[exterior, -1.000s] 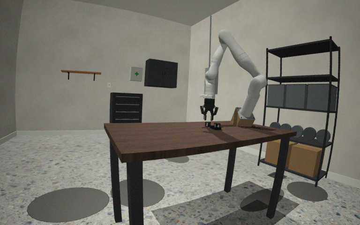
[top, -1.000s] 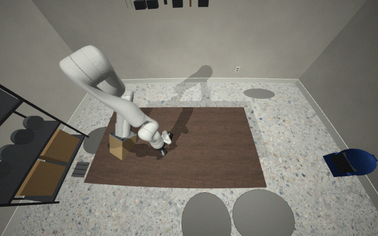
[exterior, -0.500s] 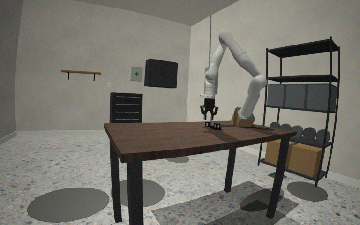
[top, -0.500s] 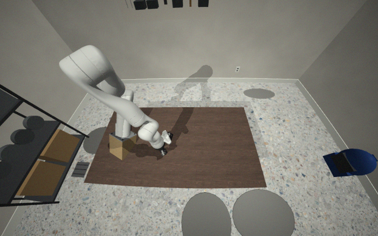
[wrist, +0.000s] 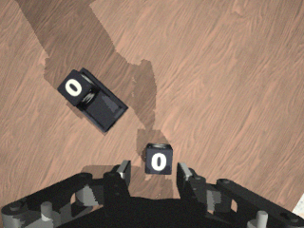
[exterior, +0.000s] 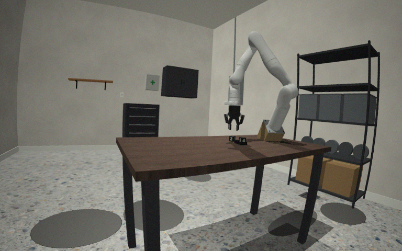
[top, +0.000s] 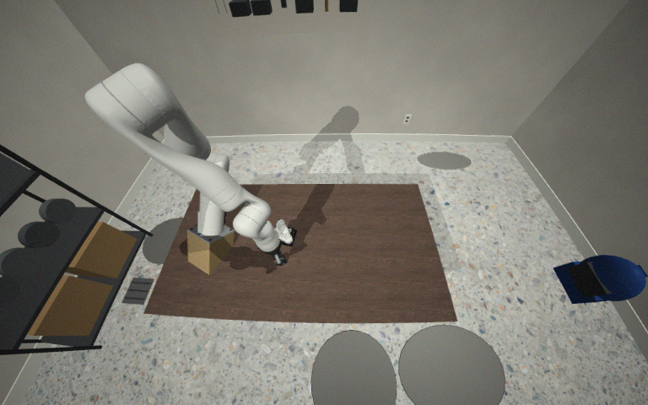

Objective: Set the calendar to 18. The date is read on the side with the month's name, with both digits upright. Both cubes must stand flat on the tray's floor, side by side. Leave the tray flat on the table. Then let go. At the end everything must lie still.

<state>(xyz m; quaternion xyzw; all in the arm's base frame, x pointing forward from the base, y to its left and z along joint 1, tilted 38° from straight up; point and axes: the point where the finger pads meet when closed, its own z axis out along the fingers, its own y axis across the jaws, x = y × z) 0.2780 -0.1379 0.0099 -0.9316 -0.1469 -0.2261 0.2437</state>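
Observation:
A dark calendar tray (wrist: 109,112) (exterior: 240,143) lies flat on the brown table (top: 334,267) (exterior: 183,153) near the arm's base. One dark cube (wrist: 75,87) (exterior: 242,139) stands in the tray's left end with 0 on top; the tray's other half is bare. A second dark cube (wrist: 158,159) (exterior: 232,138) stands on the table beside the tray, also with 0 on top. My gripper (wrist: 153,171) (exterior: 234,128) hangs straight down a short way above this loose cube, fingers half open and empty, one on each side of the cube in the wrist view.
The arm's tan base block (top: 208,249) (exterior: 270,133) stands at the table's edge close behind the tray. A black shelf rack (exterior: 337,118) stands off the table beyond the base.

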